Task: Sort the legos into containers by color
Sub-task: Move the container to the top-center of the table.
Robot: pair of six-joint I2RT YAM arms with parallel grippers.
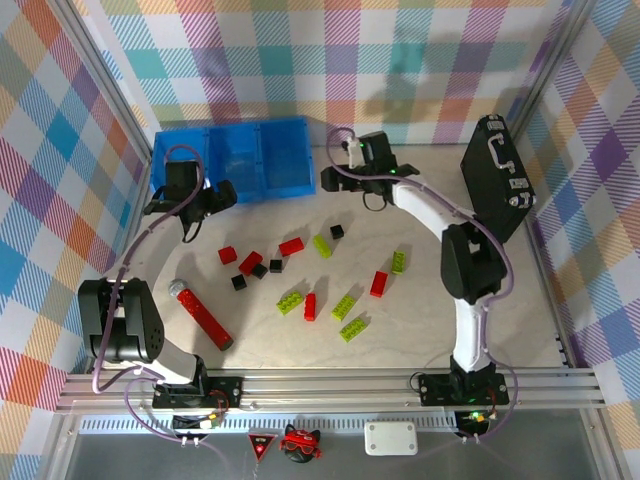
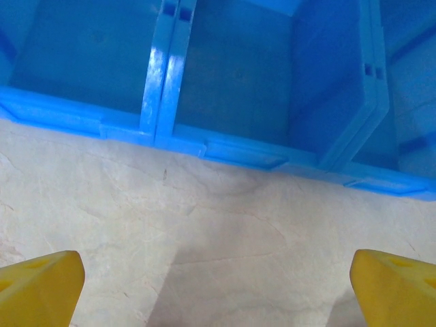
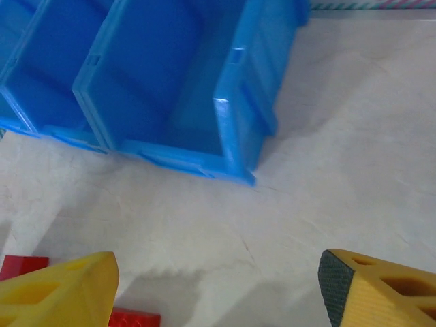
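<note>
Red, lime green and black legos lie scattered mid-table, among them a red one [image 1: 291, 246], a green one [image 1: 345, 306] and a black one [image 1: 337, 231]. The three joined blue containers [image 1: 258, 160] stand at the back left; what I see of their insides is bare. My left gripper [image 1: 225, 195] hovers just in front of them, open, with bare table between its yellow fingers [image 2: 41, 286] and the bin rims [image 2: 163, 88] ahead. My right gripper [image 1: 335, 178] hangs open off the right bin's corner [image 3: 231, 129], holding nothing. Red legos [image 3: 24, 266] lie by its left finger.
A long red bar with a grey tip [image 1: 203, 317] lies at the front left. A black briefcase [image 1: 497, 175] stands at the back right. Plaid walls close in the table, and an aluminium rail [image 1: 330, 385] runs along the near edge.
</note>
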